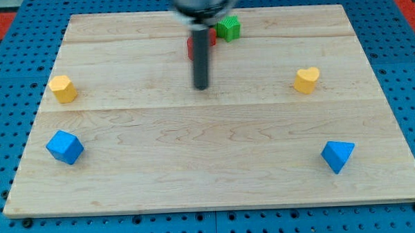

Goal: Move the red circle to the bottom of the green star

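Observation:
The red circle lies near the view's top centre, mostly hidden behind my rod. The green star sits just to its upper right, touching or nearly touching it. My tip rests on the board below the red circle, a short way toward the view's bottom and slightly left of it, apart from both blocks.
A yellow block sits at the left and a yellow heart at the right. A blue block lies at the lower left and a blue triangle at the lower right. The wooden board ends on a blue pegboard.

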Robot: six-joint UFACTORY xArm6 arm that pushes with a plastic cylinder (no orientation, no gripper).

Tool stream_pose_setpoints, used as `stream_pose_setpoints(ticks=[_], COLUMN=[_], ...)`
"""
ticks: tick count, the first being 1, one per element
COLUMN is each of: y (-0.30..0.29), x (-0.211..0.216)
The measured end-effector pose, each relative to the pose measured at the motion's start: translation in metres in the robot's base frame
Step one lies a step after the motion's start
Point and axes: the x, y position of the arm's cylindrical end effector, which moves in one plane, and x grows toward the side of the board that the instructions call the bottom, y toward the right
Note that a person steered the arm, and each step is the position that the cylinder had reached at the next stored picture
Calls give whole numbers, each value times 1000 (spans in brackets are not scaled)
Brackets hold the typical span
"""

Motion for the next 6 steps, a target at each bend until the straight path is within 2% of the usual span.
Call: stream_pose_setpoints(ticks=[1, 2, 3, 4, 5, 6], y=[-111, -218, -243, -199, -104, -91], x=[33, 33, 15, -9, -10, -10])
